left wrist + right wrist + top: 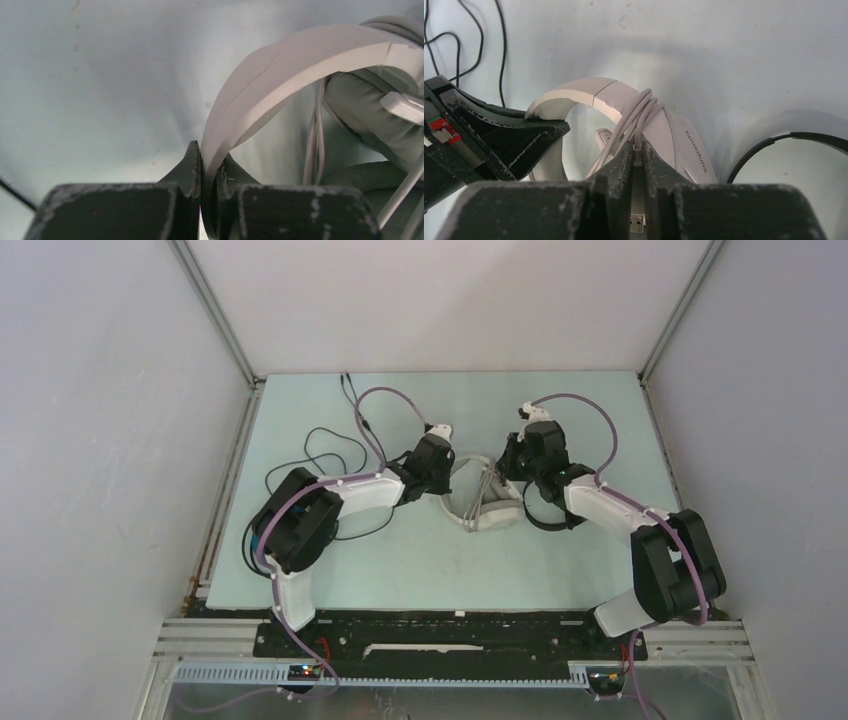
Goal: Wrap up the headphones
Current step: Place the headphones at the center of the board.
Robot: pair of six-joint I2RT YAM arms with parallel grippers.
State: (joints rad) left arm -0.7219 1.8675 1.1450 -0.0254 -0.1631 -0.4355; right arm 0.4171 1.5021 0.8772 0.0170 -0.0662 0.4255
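Boxed in by white walls on three sides of a pale green table, bare surface toward the far right corner and along the near edge. At mid-table, white-grey headphones, cable looped several times over the headband. Left gripper pinched onto that headband; right gripper nipped on the cable strands. Black headphones just right, loose black cables far left.
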